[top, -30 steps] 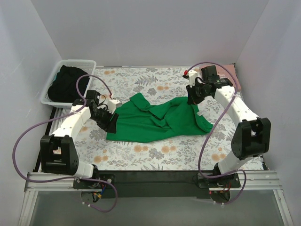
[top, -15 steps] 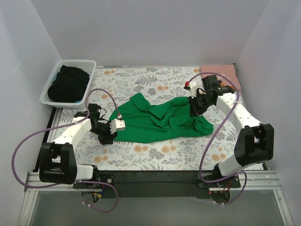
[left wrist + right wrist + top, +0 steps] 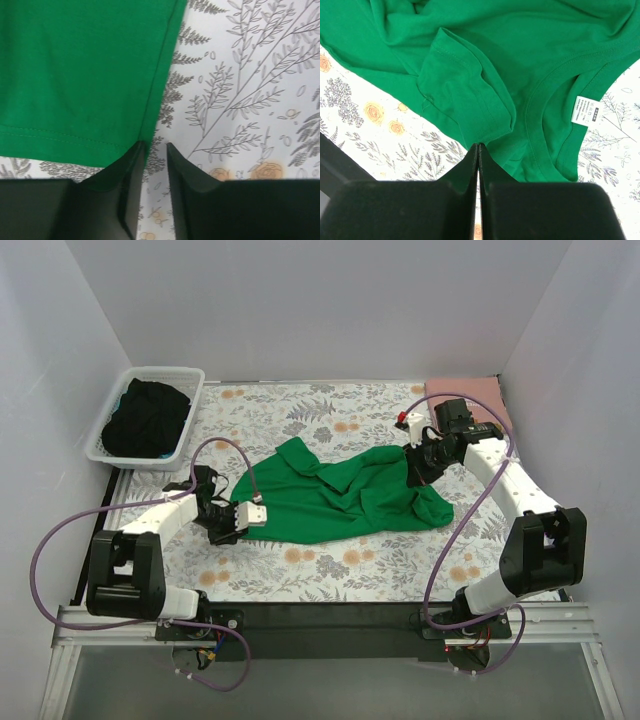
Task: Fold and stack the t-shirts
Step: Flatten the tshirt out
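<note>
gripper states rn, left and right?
left gripper: open, narrow gap, beside the hem corner of the shirt, nothing held.
right gripper: closed, apparently pinching a shirt fold near the collar.

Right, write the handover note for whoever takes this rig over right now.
Left claw: open by a narrow gap, at the green t-shirt's near-left hem corner, not yet clamped.
Right claw: shut, apparently pinching that shirt's fold beside the collar.
The green shirt lies crumpled mid-table, unfolded.
The pink t-shirt lies flat in the far right corner, apparently folded.
To do: fold the green one and stack it with the pink.
Dark clothes sit in the white basket, far left.
</note>
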`<state>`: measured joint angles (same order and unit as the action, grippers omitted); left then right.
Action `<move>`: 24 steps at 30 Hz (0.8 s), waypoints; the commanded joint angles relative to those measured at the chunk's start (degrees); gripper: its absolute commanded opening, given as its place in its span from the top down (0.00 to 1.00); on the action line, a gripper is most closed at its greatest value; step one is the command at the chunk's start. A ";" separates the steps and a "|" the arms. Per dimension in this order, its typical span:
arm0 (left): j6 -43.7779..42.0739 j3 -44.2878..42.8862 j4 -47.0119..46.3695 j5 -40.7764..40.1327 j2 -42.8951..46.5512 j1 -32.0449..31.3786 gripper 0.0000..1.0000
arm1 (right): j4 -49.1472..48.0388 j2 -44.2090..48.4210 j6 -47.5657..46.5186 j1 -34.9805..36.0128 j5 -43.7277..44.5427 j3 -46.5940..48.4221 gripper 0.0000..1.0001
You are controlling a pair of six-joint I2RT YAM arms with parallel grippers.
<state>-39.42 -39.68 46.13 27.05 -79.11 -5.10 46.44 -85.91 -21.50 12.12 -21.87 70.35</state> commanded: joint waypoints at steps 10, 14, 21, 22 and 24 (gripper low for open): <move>8.47 -2.14 -0.71 2.13 -0.78 0.09 1.00 | 1.11 2.24 -0.65 -1.04 -1.42 4.27 0.99; 15.24 -8.65 2.82 6.08 -1.92 0.18 1.00 | 1.20 2.24 -0.74 -2.01 -0.90 7.69 0.99; 16.12 -11.38 3.62 6.00 -1.66 0.18 1.00 | 2.08 1.27 -1.44 -3.51 -1.51 10.42 0.99; 16.21 -12.08 4.23 6.09 -1.75 0.18 1.00 | 2.08 1.27 -1.44 -3.59 -1.51 10.42 0.99; 14.65 -12.09 5.46 5.30 -1.92 0.09 1.00 | 2.17 1.18 -1.44 -3.59 -1.95 10.34 0.99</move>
<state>-24.27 -49.91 49.25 31.24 -81.56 -5.08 47.42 -85.84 -22.33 8.69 -22.31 78.96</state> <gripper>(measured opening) 0.007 0.020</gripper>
